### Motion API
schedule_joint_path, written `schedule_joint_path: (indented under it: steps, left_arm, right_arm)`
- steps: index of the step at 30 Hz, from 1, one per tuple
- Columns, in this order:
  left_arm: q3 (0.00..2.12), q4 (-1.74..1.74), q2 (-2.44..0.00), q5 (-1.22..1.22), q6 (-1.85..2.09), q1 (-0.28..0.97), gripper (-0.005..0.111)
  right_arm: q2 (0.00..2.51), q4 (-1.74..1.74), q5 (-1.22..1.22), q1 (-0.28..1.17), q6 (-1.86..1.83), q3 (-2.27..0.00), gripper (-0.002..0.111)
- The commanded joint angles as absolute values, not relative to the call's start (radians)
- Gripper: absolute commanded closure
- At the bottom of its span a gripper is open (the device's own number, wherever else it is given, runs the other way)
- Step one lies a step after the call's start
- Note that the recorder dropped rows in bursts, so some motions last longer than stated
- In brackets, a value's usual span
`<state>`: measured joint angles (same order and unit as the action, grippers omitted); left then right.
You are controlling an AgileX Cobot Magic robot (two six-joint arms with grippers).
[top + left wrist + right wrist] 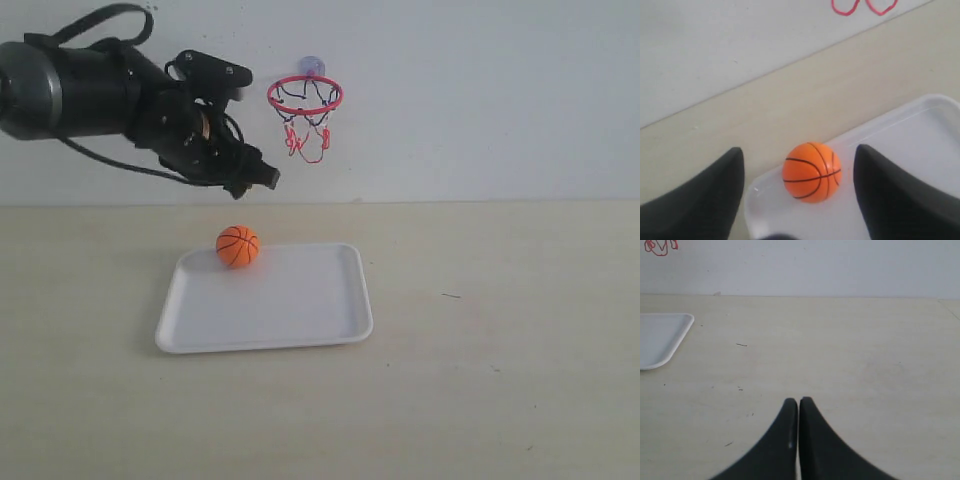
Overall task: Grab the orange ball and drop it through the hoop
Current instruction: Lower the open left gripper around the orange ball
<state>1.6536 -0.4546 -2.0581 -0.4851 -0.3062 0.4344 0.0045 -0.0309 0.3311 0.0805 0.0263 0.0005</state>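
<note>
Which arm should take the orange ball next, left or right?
Left. The left gripper is open above the small orange mini basketball in the white plastic tray, fingers framing it. The right gripper is shut over the beige table beside the tray.

The black left arm (90, 88) reaches in high from the left, its black left gripper (797, 150) tilted downward, fingers spread wide, while the black right gripper (798, 401) has its fingers pressed together
</note>
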Motion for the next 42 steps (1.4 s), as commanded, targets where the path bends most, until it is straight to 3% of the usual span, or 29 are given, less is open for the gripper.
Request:
schedule_joint_path:
  steps: [1, 6, 23, 31, 42]
  left_arm:
    - [1.88, -0.25, -2.138, -0.807, -0.106, 0.439, 0.047]
    - [2.03, -0.234, -2.231, -0.9, -0.094, 0.439, 0.049]
    - [2.036, -0.205, -2.327, -0.967, -0.079, 0.439, 0.052]
    - [2.036, -0.228, -2.327, -0.969, -0.079, 0.439, 0.016]
    - [2.036, -0.164, -2.327, -0.933, -0.194, 0.439, 0.014]
  right_arm:
    - [0.0, -0.035, 0.322, 0.151, 0.024, 0.0, 0.109]
    - [0.0, -0.035, 0.322, 0.195, 0.024, 0.0, 0.109]
    - [0.0, -0.035, 0.322, 0.195, 0.024, 0.0, 0.109]
    - [0.0, -0.035, 0.322, 0.195, 0.024, 0.0, 0.109]
    - [0.0, -0.035, 0.322, 0.195, 0.024, 0.0, 0.109]
